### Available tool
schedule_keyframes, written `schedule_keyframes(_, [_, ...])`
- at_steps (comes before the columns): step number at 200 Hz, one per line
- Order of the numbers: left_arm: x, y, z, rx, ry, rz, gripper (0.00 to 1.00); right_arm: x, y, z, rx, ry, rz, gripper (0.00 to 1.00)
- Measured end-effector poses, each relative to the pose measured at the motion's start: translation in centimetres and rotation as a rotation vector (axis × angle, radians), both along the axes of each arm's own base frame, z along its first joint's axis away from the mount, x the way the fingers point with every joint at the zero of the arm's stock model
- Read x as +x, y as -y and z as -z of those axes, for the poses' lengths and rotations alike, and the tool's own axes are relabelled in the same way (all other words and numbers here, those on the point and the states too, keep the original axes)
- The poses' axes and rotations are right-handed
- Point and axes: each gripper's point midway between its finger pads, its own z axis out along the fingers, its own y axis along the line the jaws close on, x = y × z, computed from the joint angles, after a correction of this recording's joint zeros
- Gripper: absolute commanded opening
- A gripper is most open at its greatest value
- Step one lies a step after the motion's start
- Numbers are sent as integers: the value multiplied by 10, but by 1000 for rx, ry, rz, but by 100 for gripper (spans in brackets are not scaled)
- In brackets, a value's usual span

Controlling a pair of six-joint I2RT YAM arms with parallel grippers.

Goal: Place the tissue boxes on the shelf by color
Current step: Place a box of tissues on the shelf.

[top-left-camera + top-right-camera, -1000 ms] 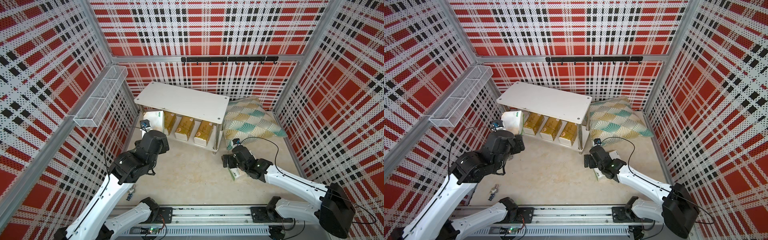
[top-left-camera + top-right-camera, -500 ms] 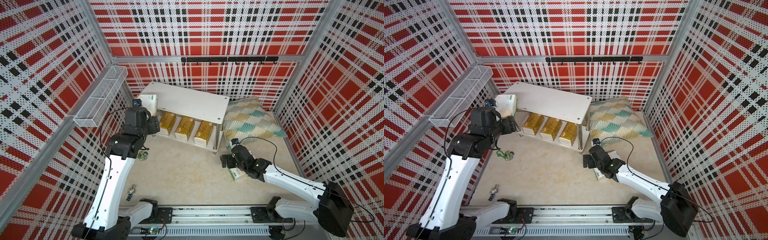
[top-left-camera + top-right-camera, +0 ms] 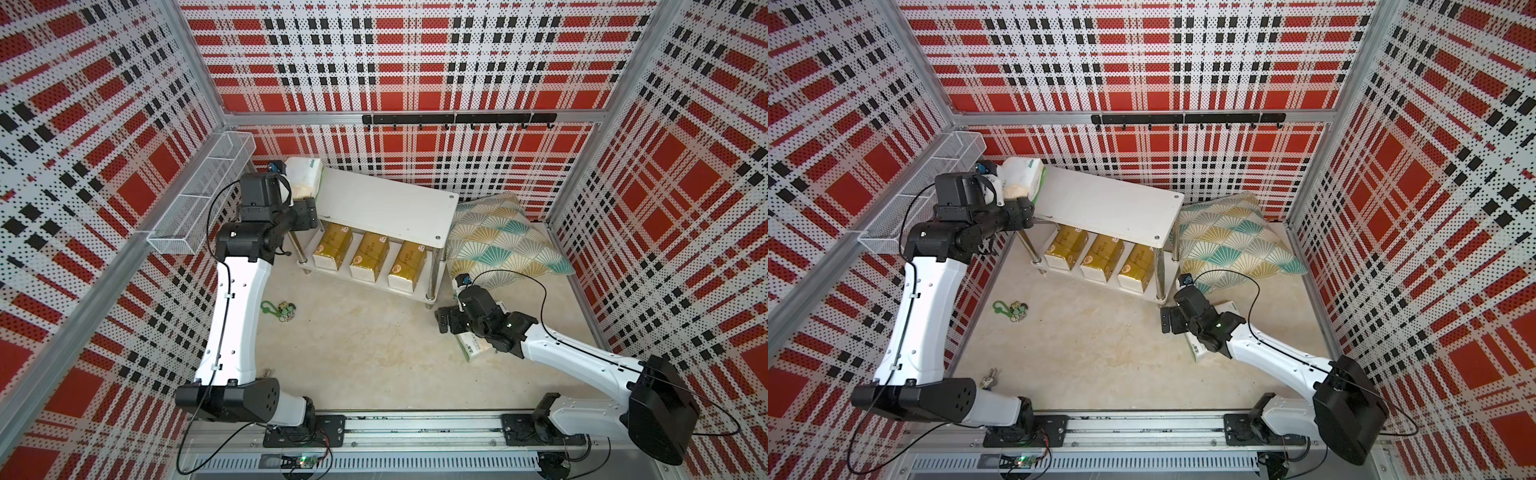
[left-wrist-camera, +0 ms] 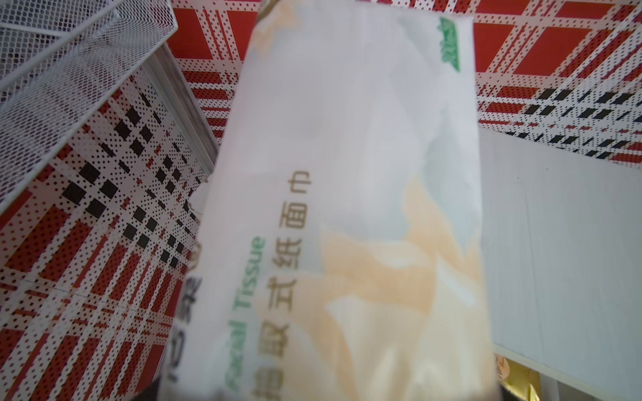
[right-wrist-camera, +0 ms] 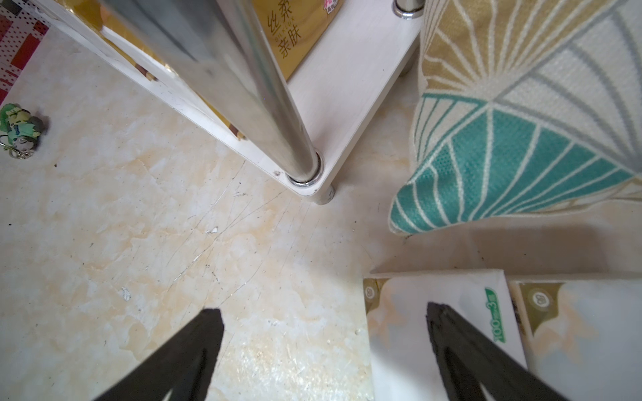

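Left claw (image 3: pixel 300 198) clamped on white tissue pack (image 3: pixel 306 174) at shelf (image 3: pixel 386 208) top's end, right claw (image 5: pixel 323 312) apart, partly over second pack (image 5: pixel 396 319)

Bright, even light is filling both top views, walls (image 3: pixel 83 124) bowing near the frame edges. In the left wrist view the white tissue pack (image 4: pixel 347 208) is blurring close up; the chrome leg (image 5: pixel 243 86) is glaring, defocused, in the right wrist view

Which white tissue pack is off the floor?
The white pack held up at the end of the shelf's top board, near the wire basket; the other two lie side by side on the floor.
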Motion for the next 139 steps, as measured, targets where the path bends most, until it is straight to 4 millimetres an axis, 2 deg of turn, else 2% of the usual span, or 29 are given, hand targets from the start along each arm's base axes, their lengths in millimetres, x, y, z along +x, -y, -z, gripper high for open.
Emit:
schedule_keyframes(31, [19, 1, 15, -1, -42, 34, 80, 3, -5, -5, 1, 8, -18, 100])
schedule_keyframes(71, [47, 5, 16, -13, -44, 59, 79, 5, -11, -2, -7, -6, -39, 100])
schedule_keyframes(139, [60, 14, 33, 0, -86, 83, 80, 5, -13, 3, -11, -20, -45, 100])
